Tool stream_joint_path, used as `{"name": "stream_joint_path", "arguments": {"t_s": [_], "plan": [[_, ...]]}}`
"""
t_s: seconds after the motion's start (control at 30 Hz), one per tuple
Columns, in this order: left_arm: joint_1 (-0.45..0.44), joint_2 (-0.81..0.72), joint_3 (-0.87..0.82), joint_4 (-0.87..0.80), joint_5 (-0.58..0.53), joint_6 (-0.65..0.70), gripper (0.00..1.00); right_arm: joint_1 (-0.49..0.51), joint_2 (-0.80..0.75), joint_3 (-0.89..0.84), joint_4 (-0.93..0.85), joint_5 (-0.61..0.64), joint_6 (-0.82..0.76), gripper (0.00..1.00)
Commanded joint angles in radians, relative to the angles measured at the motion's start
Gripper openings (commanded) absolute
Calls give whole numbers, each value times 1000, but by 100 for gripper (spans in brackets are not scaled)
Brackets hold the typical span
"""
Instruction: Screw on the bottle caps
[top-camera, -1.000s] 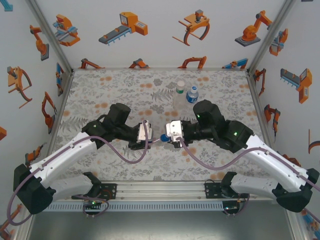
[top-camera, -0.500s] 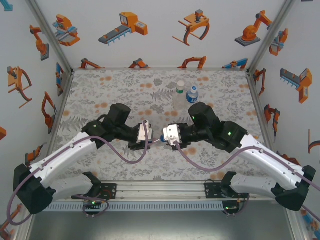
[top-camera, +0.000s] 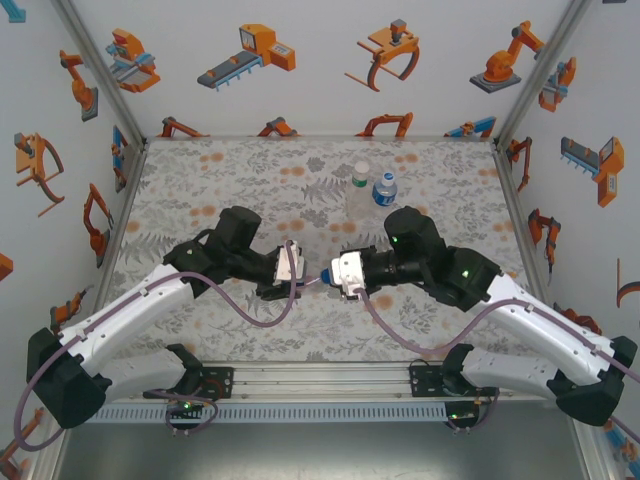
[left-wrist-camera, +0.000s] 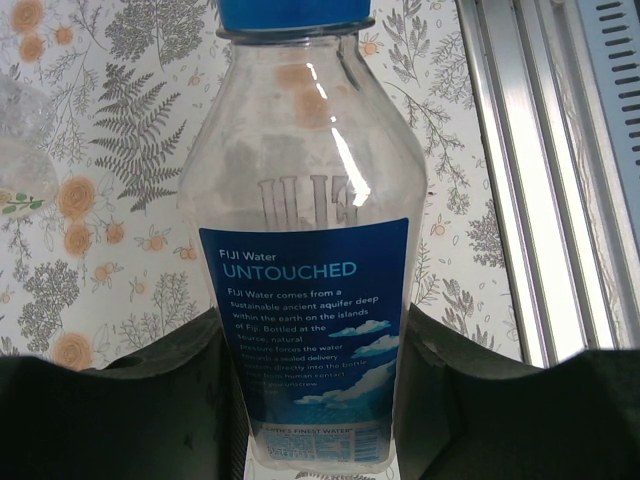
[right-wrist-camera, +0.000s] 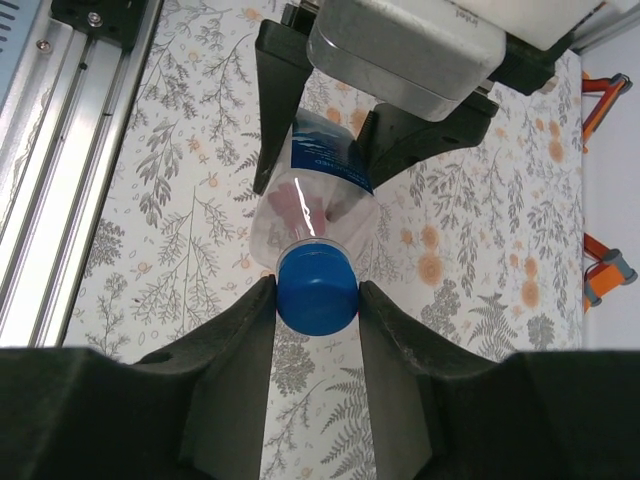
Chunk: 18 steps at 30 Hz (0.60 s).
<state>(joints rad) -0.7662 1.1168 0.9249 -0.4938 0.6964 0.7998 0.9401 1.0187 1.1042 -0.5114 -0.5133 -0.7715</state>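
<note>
floral-patterned table (top-camera: 200, 180): at the back stand a white-topped clear plastic bottle (top-camera: 359, 185) and a blue-labelled clear plastic bottle (top-camera: 385, 190), both apparently capped. left gripper (left-wrist-camera: 320, 400) is clamped on a slim clear bottle with blue label (left-wrist-camera: 310, 200), held tilted, cap end up, between the arms. right gripper (right-wrist-camera: 316, 300) pinches its round blue plastic cap (right-wrist-camera: 317, 288) on the neck. this cap's tightening is judged unfinished.

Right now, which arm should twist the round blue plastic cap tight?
Probably the right: the right gripper pinches the round blue plastic cap, while the left gripper holds the clear plastic blue-labelled bottle.
</note>
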Motion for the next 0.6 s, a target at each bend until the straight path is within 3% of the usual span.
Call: {"name": "stream_joint_path", "arguments": {"t_s": [0.0,0.1,0.2,0.3,0.57], "plan": [[-6,-1,23,-14,30,21,0,6,-7,-4,24,-40,5,32],[-6,-1,23,-14,30,20,0,8,-4,-5,23,-45,56,22],[-6,-2,23,-15,30,20,0,9,-6,-21,77,2,253,11],[-6,-4,23,-15,28,21,0,9,-11,-62,173,119,586,0],[-5,-2,24,-14,27,22,0,8,-40,-153,184,538,1667,0]]}}
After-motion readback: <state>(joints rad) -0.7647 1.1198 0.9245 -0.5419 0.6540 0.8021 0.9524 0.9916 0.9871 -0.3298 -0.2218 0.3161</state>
